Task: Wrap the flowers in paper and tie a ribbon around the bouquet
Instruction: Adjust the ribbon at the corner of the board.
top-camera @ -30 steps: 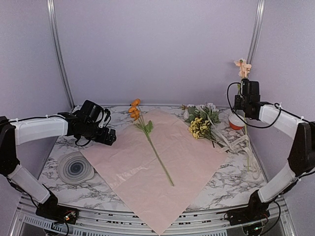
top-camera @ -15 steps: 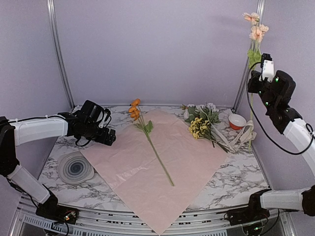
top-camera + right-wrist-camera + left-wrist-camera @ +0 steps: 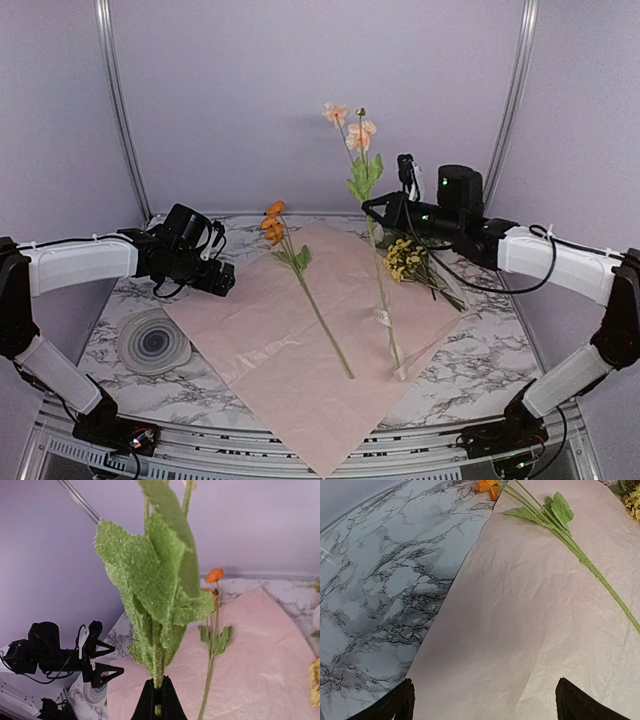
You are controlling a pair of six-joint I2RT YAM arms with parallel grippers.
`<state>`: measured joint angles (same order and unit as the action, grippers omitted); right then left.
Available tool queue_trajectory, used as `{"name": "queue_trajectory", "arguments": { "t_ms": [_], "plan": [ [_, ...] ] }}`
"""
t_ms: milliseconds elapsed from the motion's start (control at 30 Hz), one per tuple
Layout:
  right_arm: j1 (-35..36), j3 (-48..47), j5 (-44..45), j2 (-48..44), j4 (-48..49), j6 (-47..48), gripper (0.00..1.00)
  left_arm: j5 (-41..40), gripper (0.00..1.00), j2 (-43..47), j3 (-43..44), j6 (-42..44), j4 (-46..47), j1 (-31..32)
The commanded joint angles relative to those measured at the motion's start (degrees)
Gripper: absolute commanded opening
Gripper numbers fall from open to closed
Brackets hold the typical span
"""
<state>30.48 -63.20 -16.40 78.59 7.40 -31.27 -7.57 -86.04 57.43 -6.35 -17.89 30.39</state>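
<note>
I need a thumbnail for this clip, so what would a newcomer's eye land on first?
The right gripper holds a tall peach-blossomed flower almost upright above the table, with its stem end down near the right edge of the pink paper. That big sheet lies like a diamond on the marble table, and an orange-blossomed stem lies across it. The left gripper hangs open at the sheet's left edge.

— What lies on the marbled tabletop?
— The pink paper, spread as a diamond across the middle. A grey ringed disc sits lower left, just beside it. Yellow-blossomed flowers lie right of centre.
</note>
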Motion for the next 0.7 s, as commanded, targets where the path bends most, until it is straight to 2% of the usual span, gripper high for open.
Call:
{"name": "queue_trajectory", "arguments": {
  "t_ms": [0, 200, 233, 267, 333, 400, 467, 500, 567, 667],
  "plan": [
    [2.61, -3.42, -6.22, 10.71, 4.16, -10.62, 0.00, 0.17, 0.99, 0.42, 0.89, 0.50, -1.09, 0.28],
    [3.57, -11.74, -4.88, 21.23, -0.53, -8.12, 0.00, 0.89, 0.99, 0.42, 1.13, 0.42, -1.17, 0.31],
    [4.56, -14.11, -0.18, 21.92, -5.50, -3.94, 0.00, 1.19, 0.99, 0.56, 1.11, 0.33, -1.13, 0.31],
    [5.94, -16.07, 8.93, 21.59, -11.30, 1.47, 0.00, 1.37, 0.99, 0.71, 1.03, 0.29, -1.13, 0.28],
    [9.75, -16.36, 32.73, 18.33, -19.24, 14.30, 0.00, 1.45, 0.99, 1.14, 0.93, 0.20, -1.15, 0.39],
    [11.98, -12.99, 54.94, 12.90, -18.68, 24.78, 0.00, 1.75, 0.99, 1.31, 0.97, 0.11, -1.16, 0.37],
    [10.43, -9.24, 68.97, 5.60, -14.86, 34.50, 0.00, 2.07, 0.99, 1.40, 1.02, -0.09, -1.12, 0.37],
    [8.64, -7.17, 73.54, 0.41, -11.24, 40.08, 0.00, 2.37, 0.99, 1.47, 1.08, -0.15, -1.10, 0.40],
    [3.59, -3.21, 74.94, -6.32, -3.21, 49.73, 0.00, 2.75, 0.99, 1.57, 1.03, -0.18, -1.17, 0.37],
    [-0.41, -0.16, 77.18, -9.42, 4.91, 61.40, 0.00, 1.80, 0.99, 1.79, 0.97, 0.07, -1.13, 0.48]
  ]
}}
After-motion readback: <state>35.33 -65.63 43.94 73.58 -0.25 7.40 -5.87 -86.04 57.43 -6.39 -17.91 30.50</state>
